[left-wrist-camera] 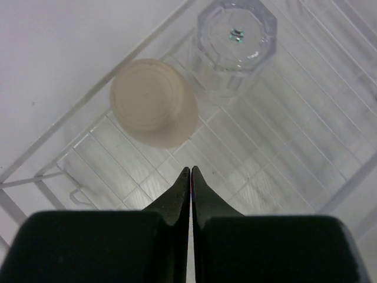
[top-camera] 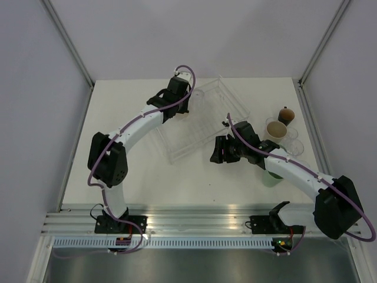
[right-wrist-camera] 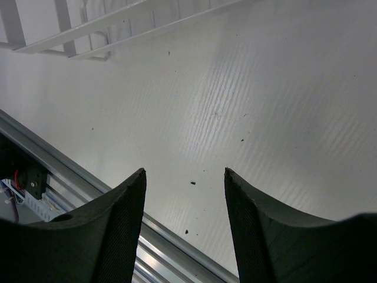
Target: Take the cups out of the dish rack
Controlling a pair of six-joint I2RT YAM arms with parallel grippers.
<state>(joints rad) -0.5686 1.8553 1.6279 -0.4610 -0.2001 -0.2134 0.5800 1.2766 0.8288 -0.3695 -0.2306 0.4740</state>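
Fingers of the left gripper are pressed tight together with nothing between them, and from the left wrist we look straight down past them into the dish rack. Just ahead of the tips sits a beige cup, mouth down on the white wires near the rack's corner. Just beside it is a clear cup, also upside down. The gripper touches neither.

Over to the right wrist: the right gripper has its fingers spread apart, holding nothing, with only bare table between them. A corner of the rack shows at the upper left of this view, apart from the tips, and a metal rail runs along the lower left.

Now the top camera. We see the rack lying at an angle mid-table, and the left arm reaches to its far left corner and covers the beige cup. The right gripper hovers over the table just off the rack's near right edge. Farther right, outside the rack, stand a second beige cup, mouth up, and a small dark brown cup behind it. A mint green cup sits partly under the right arm.
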